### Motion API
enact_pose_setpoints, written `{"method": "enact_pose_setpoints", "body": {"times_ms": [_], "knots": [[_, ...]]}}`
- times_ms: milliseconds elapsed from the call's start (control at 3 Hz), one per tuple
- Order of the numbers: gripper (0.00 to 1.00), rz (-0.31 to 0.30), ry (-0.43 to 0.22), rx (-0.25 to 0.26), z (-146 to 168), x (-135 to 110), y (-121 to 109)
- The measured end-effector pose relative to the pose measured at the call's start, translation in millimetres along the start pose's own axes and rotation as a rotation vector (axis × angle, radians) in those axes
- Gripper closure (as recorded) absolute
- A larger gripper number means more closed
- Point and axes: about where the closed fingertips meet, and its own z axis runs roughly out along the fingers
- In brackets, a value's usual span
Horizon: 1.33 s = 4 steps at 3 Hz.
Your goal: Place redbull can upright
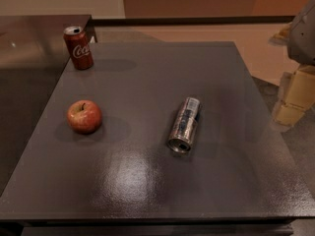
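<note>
The redbull can [184, 124] lies on its side on the dark grey table [147, 181], a little right of the middle. Its silver top faces the front edge and its base points toward the back. My gripper [293, 100] shows as beige parts under a grey arm link [302, 31] at the right edge of the camera view. It is beyond the table's right side, well apart from the can and holding nothing that I can see.
A red apple [84, 116] sits on the left part of the table. A red Coca-Cola can [78, 47] stands upright at the back left corner. A second dark table [29, 48] adjoins on the left. Floor lies beyond the back and right edges.
</note>
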Motion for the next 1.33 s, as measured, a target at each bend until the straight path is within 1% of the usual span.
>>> {"method": "enact_pose_setpoints", "body": {"times_ms": [333,667,1000,1333], "knots": [[0.00,0.000,0.000,0.000,0.0,0.0,0.0],[0.00,-0.042,-0.005,-0.023,0.5,-5.3,0.4],[0.00,-0.172,-0.026,-0.077,11.7,-26.7,0.4],[0.00,-0.384,-0.062,-0.144,31.7,-56.7,3.5]]}}
